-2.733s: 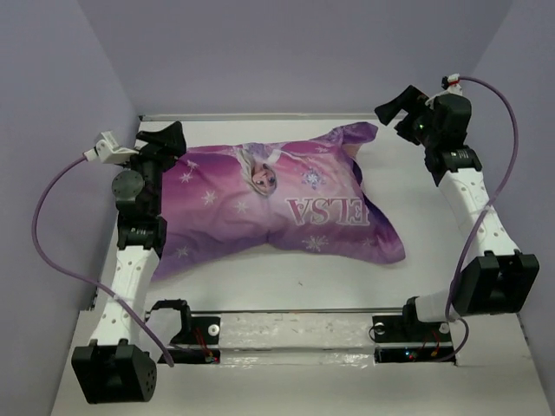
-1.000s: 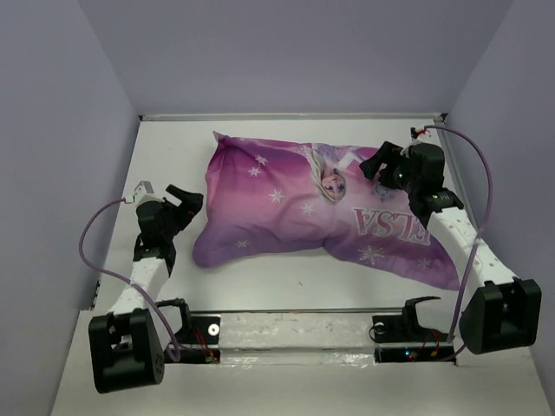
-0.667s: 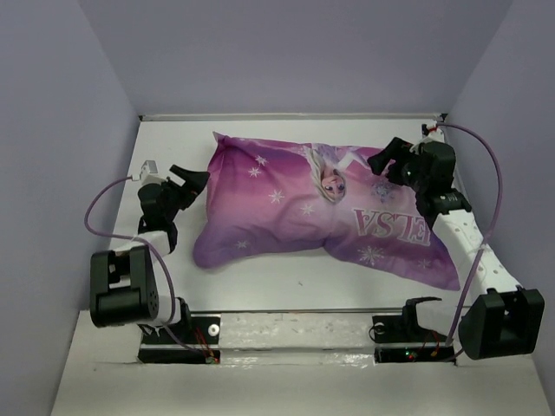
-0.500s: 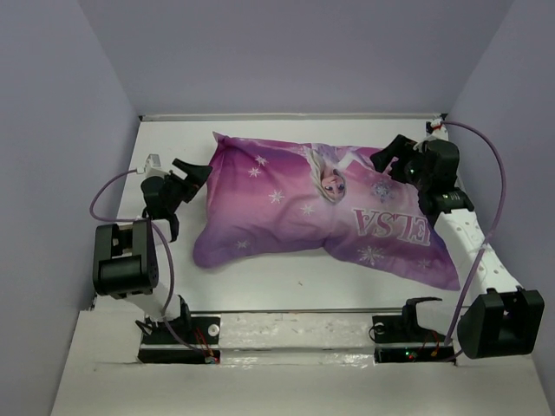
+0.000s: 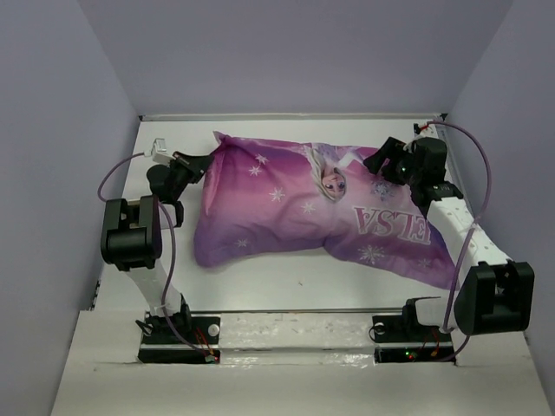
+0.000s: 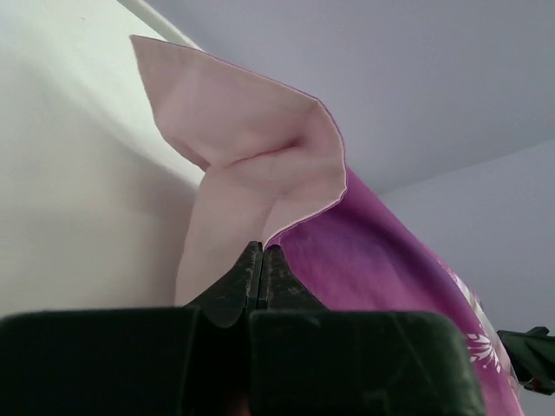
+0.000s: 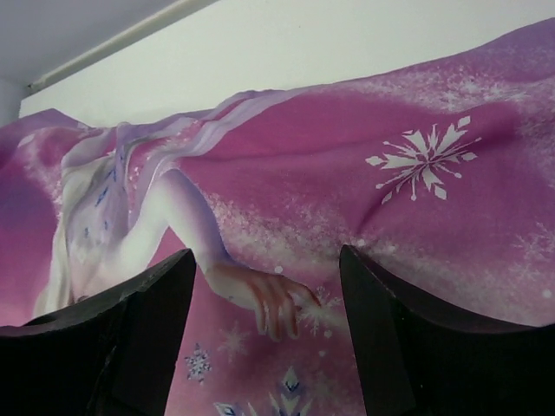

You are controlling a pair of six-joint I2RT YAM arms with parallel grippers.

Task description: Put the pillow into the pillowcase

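Plump pillowcase (image 5: 286, 204), purple print side up, lying across the white tabletop (image 5: 286, 282); one claw at each end.
Left claw (image 6: 260, 253): clenched, tips meeting at the edge of the case's upturned pale pink corner flap (image 6: 251, 130); whether cloth is nipped between them cannot be told. Pillow: hidden in every view, the bulging case covering all. Right claw (image 7: 265, 256): released, fingers wide apart just above the printed figure's arm and a snowflake. Right arm (image 5: 460, 234) crosses the case's right edge, hiding its far right corner. Purple cable (image 5: 479, 173) loops beside it.
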